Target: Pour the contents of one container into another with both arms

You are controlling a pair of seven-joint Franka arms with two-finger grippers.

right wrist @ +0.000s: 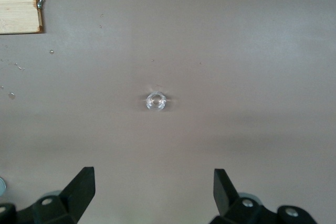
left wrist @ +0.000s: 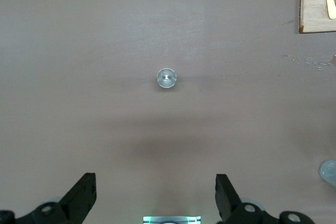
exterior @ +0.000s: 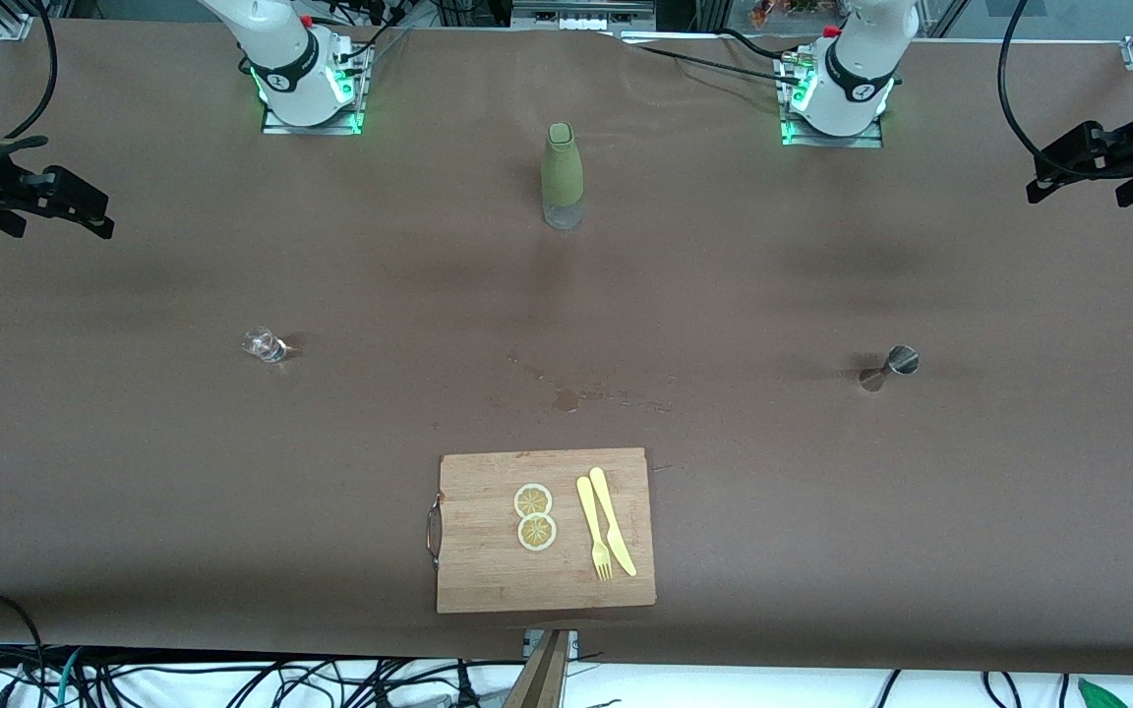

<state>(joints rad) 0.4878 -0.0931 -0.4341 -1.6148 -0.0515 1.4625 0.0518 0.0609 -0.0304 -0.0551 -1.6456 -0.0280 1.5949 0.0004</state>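
Note:
A small clear glass [exterior: 267, 345] stands toward the right arm's end of the table. In the right wrist view the glass [right wrist: 156, 101] is seen from straight above, and my right gripper [right wrist: 154, 177] hangs open high over the bare table between it and the arm's base. A metal jigger [exterior: 891, 366] stands toward the left arm's end. My left gripper [left wrist: 156, 182] is likewise open and empty, high above the table, with the jigger [left wrist: 166, 78] below it. A bottle [exterior: 562, 177] with a green sleeve stands between the two arm bases. Both grippers show in the front view.
A wooden cutting board [exterior: 488, 580] lies near the front edge with two lemon slices [exterior: 534, 516], a yellow knife [exterior: 613, 519] and a fork [exterior: 594, 531]. Wet spots [exterior: 566, 398] mark the brown table just above it. My black grippers hang over both table ends [exterior: 1107, 157].

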